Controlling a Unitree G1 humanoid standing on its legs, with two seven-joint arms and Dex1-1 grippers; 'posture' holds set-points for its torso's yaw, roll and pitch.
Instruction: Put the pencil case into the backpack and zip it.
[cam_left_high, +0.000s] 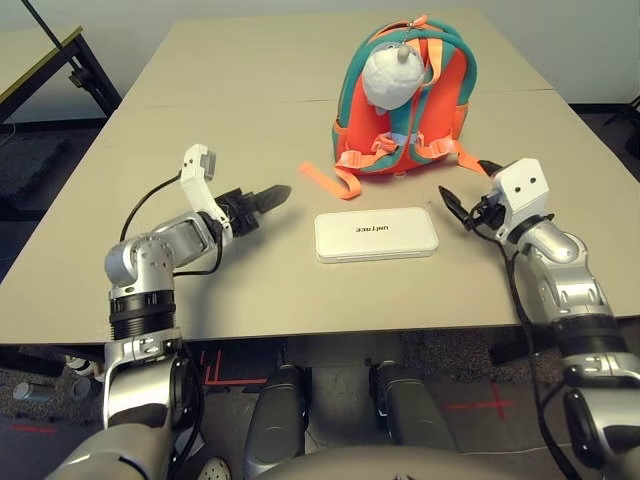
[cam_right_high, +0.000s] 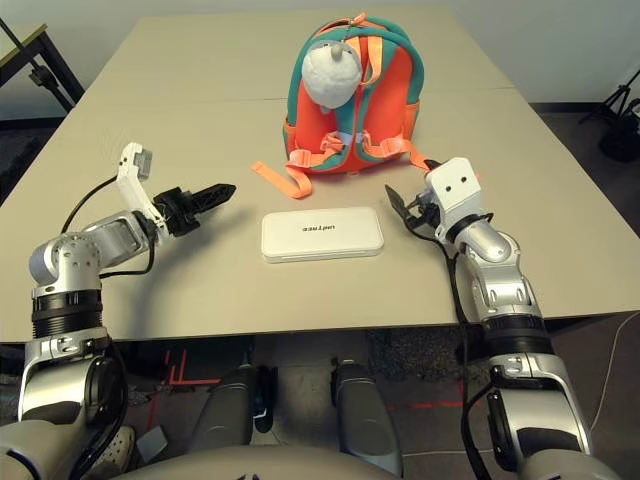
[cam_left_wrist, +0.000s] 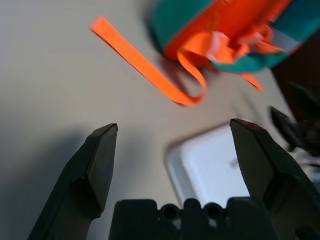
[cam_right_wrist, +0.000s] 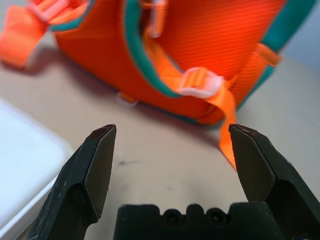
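One flat white pencil case (cam_left_high: 376, 234) with rounded corners is lying at the table's (cam_left_high: 250, 130) centre, its small dark lettering reading "Unitree". The left gripper (cam_left_high: 266, 200) at 9 o'clock and right gripper (cam_left_high: 466, 205) at 3 o'clock are both gaping, empty. One orange, teal-trimmed backpack (cam_left_high: 405, 100) is sitting at 12 o'clock, carrying one grey-white plush charm (cam_left_high: 390, 75).

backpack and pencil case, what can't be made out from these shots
- Backpack zipper: in the head views the strap side and the plush charm face the camera, so whether it is zipped or unzipped cannot be told.
- Backpack in the right wrist view: cut off by the picture's edges; straps and lower part visible.
- Pencil case lettering: too blurred to read in the left wrist view.
- Pencil case in the left wrist view: blurred, partly behind a finger.
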